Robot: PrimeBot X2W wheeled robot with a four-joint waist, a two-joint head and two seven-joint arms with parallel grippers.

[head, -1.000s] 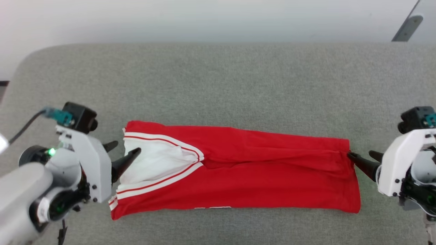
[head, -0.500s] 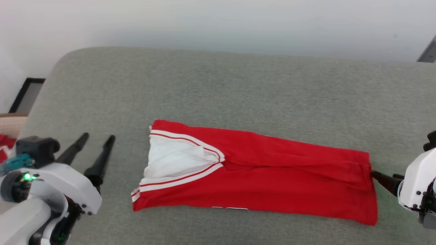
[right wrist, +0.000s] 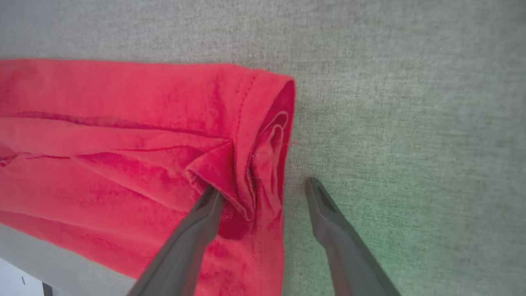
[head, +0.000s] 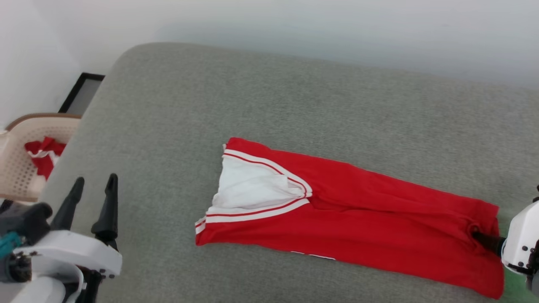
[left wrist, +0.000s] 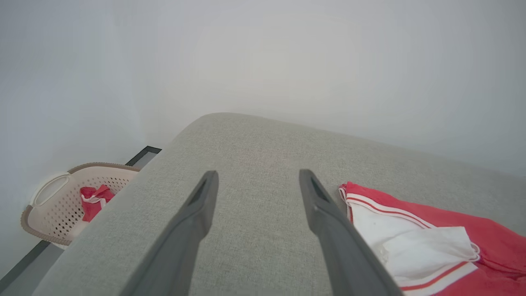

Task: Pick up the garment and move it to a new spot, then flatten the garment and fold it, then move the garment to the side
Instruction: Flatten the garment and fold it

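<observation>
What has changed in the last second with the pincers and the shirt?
The left pincer drew back from the white sleeve and stands open, apart from the garment. The head camera turned left, bringing a basket into view. The right pincer stays open at the hem; the garment lies folded as before.

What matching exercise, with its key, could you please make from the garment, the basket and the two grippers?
1 garment; 2 basket; 3 left gripper; 4 right gripper.
A open over bare cushion; B holds red cloth, beside the cushion; C open, one finger on the garment's end; D lies in a long strip.
Pairs: 1-D, 2-B, 3-A, 4-C.
</observation>
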